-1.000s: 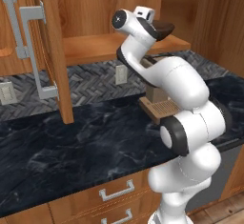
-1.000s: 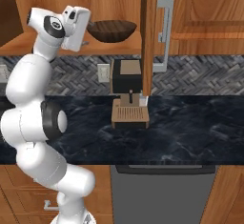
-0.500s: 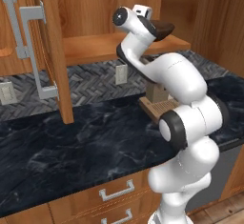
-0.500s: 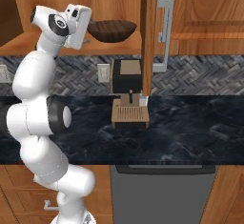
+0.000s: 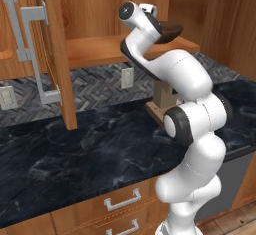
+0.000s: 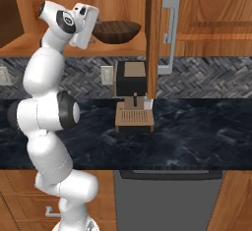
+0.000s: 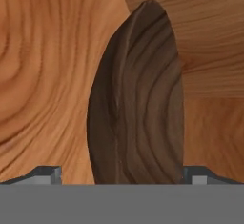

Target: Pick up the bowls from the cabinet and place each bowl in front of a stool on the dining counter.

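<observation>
The two-finger gripper (image 7: pixel 122 173) is standing spread wide, its tips flanking the dark brown wood-grained round bowl (image 7: pixel 138 104) without pinching it. That bowl (image 6: pixel 116 31) is sitting on the wooden shelf of the reddish-brown wall cabinet (image 6: pixel 54 48), its door (image 6: pixel 153 33) hanging open beside it. Below the bowl, a dark coffee machine (image 6: pixel 133 95) is resting on the black marble counter (image 6: pixel 197 131).

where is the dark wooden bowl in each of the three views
Left base view: dark wooden bowl upper right of centre, on the cabinet shelf, partly behind the arm.
Right base view: upper centre, right of the hand.
Hand view: centre, seen edge-on between the open tool's tips.
Shared landmark: the wooden shelf under it.
</observation>
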Controlling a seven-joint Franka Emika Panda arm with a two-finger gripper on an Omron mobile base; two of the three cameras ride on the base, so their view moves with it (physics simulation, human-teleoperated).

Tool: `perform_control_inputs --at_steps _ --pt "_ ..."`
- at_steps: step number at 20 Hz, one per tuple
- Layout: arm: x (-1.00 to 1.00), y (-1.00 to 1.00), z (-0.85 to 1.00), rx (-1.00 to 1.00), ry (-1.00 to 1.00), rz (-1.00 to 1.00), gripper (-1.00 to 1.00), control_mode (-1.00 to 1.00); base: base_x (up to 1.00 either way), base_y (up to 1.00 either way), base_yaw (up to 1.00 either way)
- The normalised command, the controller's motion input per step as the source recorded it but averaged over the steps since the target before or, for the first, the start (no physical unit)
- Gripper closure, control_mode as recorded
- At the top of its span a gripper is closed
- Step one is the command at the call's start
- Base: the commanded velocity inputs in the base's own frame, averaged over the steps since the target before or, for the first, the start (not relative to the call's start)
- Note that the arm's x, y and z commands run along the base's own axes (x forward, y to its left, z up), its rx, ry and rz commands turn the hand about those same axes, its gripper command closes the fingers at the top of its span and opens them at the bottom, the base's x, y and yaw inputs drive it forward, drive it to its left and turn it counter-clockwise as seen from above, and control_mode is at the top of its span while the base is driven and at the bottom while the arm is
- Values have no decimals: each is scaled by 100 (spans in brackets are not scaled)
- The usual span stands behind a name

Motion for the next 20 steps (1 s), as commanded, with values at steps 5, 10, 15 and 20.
perform_control_inputs --at_steps 5,10,15,20 --pt "13 5 -14 0 8 0 -100 -100 0 0 0" --pt "4 3 -5 0 0 0 -100 -100 0 0 0" --pt "4 1 -9 1 0 0 100 -100 0 0 0" --pt "7 0 -14 2 0 0 100 -100 0 0 0"
